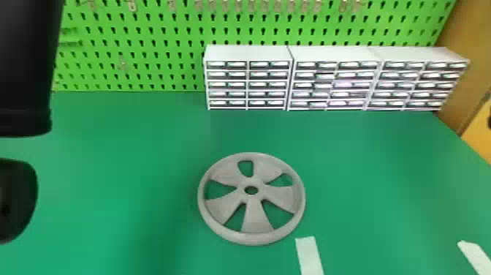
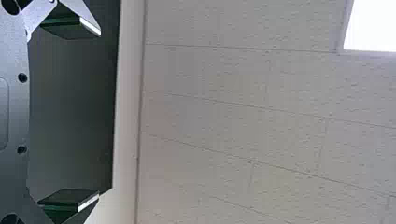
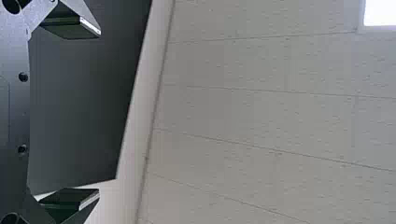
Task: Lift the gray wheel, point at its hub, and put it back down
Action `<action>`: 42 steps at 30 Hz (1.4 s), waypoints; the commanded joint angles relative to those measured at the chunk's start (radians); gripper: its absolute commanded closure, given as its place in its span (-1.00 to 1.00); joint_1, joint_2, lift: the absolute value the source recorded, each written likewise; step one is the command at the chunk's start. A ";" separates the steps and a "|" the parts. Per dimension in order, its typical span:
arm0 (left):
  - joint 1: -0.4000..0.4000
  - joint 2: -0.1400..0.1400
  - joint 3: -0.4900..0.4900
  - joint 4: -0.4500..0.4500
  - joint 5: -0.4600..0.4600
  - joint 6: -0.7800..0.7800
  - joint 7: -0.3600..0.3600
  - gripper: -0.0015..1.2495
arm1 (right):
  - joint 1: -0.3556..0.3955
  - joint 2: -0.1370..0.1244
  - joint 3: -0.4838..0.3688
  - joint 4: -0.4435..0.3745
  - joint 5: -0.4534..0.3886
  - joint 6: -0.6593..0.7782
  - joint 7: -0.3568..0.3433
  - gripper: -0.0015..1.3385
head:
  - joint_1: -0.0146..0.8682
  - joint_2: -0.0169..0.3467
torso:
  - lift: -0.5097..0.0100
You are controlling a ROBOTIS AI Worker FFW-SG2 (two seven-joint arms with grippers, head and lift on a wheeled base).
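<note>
- A round gray wheel (image 1: 254, 237), with five broad flat spokes and five openings around a pierced hub (image 1: 251, 181), lies flat on a smooth green tabletop (image 1: 120, 175), near the middle of the head view.
- A white strip (image 1: 308, 254) lies on the table just beside the wheel's near right edge; a second white strip (image 1: 476, 256) lies well apart from it, farther right.
- Beyond the wheel, at the back of the table, three white box-shaped drawer cabinets (image 1: 248, 53) stand side by side. Each has five rows of drawers with bright glare on their fronts; what is in them cannot be told.
- Behind the cabinets rises a bright green pegboard (image 1: 146, 47) with keyhole-shaped slots and small metal hooks along the top.
- The left gripper (image 2: 99, 112), with two flat black fingers, is wide open in its wrist view, a dark panel (image 2: 74, 112) behind the gap.
- The right gripper (image 3: 99, 112), of the same kind, is also spread wide in its own wrist view.
- Both grippers point up toward a pale tiled ceiling (image 2: 233, 116) with a bright light panel (image 2: 373, 23).
- The black left arm (image 1: 25, 73) stands at the head view's left edge, well apart from the wheel.
</note>
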 commanded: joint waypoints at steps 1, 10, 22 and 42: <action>-0.041 0.005 0.010 0.004 0.008 -0.001 0.000 -0.86 | -0.030 -0.012 -0.004 -0.025 0.009 0.018 -0.006 -0.85 | 0.60 -0.65 | 0.62; -0.087 0.013 0.007 0.009 0.011 -0.001 0.000 -0.86 | -0.050 -0.019 -0.013 -0.034 0.009 0.029 -0.007 -0.85 | 0.60 -0.65 | 0.62; -0.078 0.013 0.005 0.009 0.008 0.002 0.014 -0.86 | -0.042 -0.022 -0.016 -0.044 0.012 0.030 -0.016 -0.86 | 0.60 -0.65 | 0.62; -0.080 0.013 -0.007 0.009 0.003 0.005 0.015 -0.86 | -0.038 -0.023 -0.017 -0.053 0.032 0.032 -0.018 -0.88 | 0.60 -0.65 | 0.62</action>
